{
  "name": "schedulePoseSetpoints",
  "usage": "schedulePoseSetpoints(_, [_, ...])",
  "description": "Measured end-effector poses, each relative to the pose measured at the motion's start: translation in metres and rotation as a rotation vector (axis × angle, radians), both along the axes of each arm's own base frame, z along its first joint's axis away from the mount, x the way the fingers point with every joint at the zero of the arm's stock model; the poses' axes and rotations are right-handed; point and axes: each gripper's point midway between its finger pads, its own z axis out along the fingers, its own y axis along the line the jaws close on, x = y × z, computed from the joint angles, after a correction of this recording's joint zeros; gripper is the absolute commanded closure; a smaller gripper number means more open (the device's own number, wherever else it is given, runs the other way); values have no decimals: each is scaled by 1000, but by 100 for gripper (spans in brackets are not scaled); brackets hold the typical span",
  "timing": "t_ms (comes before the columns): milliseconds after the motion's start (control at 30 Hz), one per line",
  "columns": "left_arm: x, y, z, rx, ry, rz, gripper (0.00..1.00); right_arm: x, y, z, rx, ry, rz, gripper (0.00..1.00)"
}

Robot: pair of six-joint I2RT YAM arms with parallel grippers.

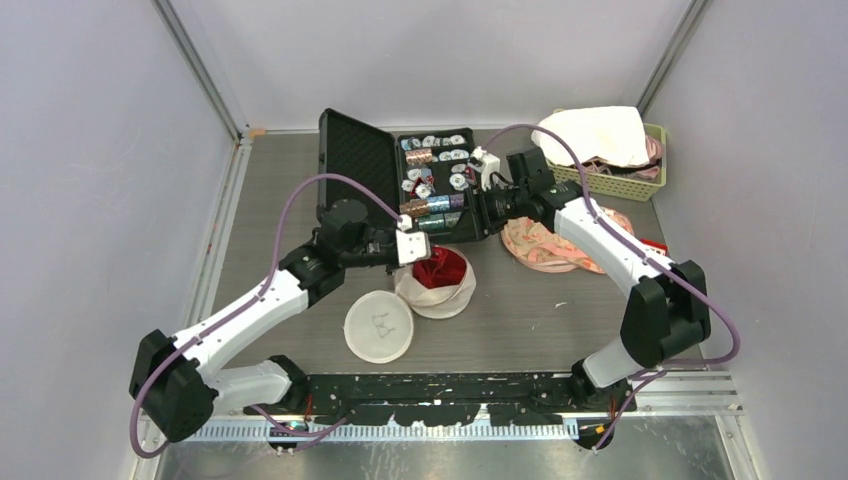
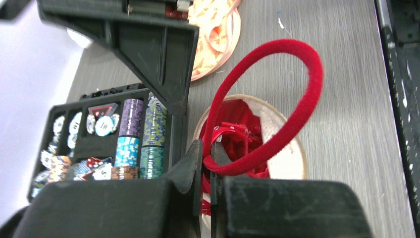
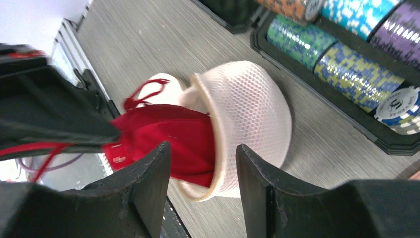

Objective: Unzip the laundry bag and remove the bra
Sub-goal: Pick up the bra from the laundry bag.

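The left gripper (image 2: 207,151) pinches the strap (image 2: 303,106) of the red bra (image 2: 234,113) in the bag (image 3: 242,104); the right gripper (image 3: 203,148) hangs spread.

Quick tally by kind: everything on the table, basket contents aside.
Chip case: 1
Basket: 1
Mesh bag halves: 2
Red bra: 1
Peach cloth: 1
Total: 6

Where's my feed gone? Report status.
Left gripper shut on red bra strap. Right gripper open, off white mesh bag. Bra half out; black chip case adjacent.
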Motion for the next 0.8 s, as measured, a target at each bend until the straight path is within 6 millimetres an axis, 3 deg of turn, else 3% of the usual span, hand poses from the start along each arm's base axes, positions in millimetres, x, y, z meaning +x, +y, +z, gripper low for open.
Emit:
schedulePoseSetpoints(267, [-37, 2, 7, 61, -268, -157, 100, -5, -3, -51, -61, 114, 10, 56])
schedulePoseSetpoints(400, [-53, 4, -9, 103, -380, -203, 100, -10, -6, -64, -85, 128, 32, 56])
schedulePoseSetpoints(500, [-47, 7, -22, 148, -415, -186, 100, -16, -9, -72, -98, 127, 57, 54])
schedulePoseSetpoints(800, [-23, 13, -38, 204, -534, -91, 100, -37, -13, -89, -135, 157, 114, 50])
